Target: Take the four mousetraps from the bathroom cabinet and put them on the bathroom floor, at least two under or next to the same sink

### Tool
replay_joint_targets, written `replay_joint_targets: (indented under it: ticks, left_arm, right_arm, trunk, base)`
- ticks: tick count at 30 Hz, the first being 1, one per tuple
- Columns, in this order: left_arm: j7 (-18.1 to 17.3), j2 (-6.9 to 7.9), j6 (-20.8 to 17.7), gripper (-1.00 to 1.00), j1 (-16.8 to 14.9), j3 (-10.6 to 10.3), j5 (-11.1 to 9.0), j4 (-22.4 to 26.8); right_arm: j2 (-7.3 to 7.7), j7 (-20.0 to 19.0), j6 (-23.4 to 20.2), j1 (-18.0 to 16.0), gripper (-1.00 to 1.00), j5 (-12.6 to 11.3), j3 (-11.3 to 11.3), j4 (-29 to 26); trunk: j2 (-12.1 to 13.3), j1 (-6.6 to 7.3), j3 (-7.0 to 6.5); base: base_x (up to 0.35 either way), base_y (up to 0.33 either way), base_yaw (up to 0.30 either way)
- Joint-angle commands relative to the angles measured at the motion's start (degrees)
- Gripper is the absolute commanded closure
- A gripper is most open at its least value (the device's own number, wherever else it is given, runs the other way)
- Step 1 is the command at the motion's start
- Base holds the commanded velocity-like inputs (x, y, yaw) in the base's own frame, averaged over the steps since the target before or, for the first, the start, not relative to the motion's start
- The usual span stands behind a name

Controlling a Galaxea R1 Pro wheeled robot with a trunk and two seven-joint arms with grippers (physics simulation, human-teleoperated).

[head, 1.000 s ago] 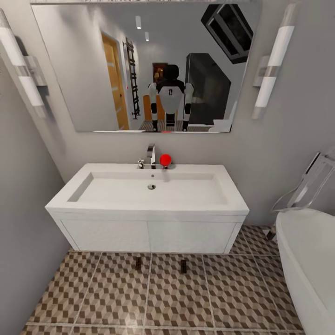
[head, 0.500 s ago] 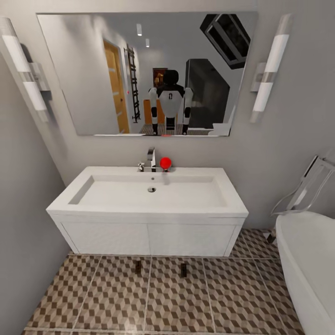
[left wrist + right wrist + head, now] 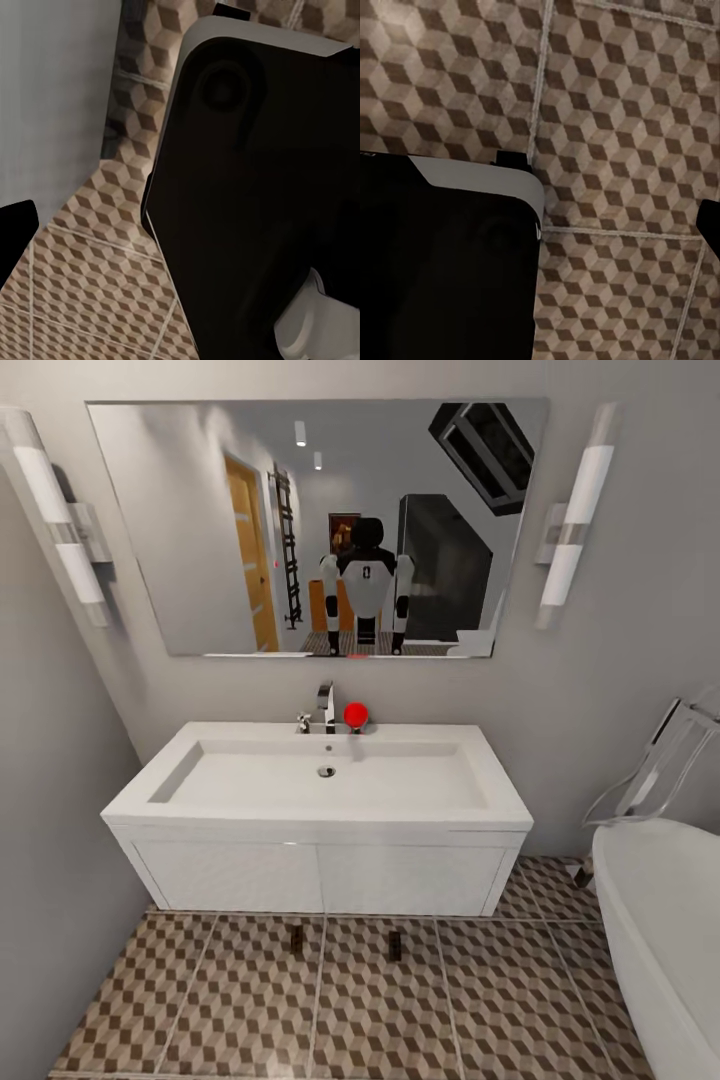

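Below the wide white rectangular sink (image 3: pixel 320 780) on its two-door vanity, two small dark brown mousetraps (image 3: pixel 297 938) (image 3: pixel 395 946) lay well apart on the cube-patterned tile floor (image 3: pixel 250 1010), white bathtub (image 3: pixel 660 920) alongside, jaw state of both grippers could not be told.

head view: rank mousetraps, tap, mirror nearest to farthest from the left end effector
1. mousetraps, on the floor below the sink
2. tap, at the sink's back
3. mirror, on the wall above

Grey walls (image 3: pixel 620 690), wide mirror (image 3: pixel 300 530), two tube lights (image 3: pixel 570 530).
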State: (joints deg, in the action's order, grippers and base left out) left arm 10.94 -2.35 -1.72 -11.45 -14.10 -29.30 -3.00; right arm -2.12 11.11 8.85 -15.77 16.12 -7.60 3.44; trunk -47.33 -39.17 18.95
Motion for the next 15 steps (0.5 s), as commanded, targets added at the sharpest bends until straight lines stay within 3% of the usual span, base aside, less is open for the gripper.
replay_joint_targets:
  ticks: [1, 11, 15]
  left_arm:
    - [0.13, -0.01, -0.11, -1.0, -0.06, -0.49, -0.4, -0.07]
    - [0.13, 0.56, 0.22, -1.0, -0.06, -0.53, -0.22, 0.0]
    - [0.13, 2.04, 0.29, -1.0, -0.06, -0.58, -0.07, 0.06]
  right_arm:
    - [0.01, 0.32, 0.38, -0.08, -1.0, 0.56, -0.49, 0.26]
    - [0.01, 0.33, 0.31, -0.1, -1.0, 0.5, -0.49, 0.17]
    - [0.02, 0.38, 0.3, -0.08, -1.0, 0.5, -0.5, 0.08]
  trunk:
    - [-0.05, -0.01, 0.06]
    - [-0.05, -0.01, 0.04]
    - [-0.05, -0.01, 0.04]
  base:
    - [0.0, 0.0, -0.09]
    - [0.0, 0.0, -0.241]
    - [0.0, 0.0, -0.296]
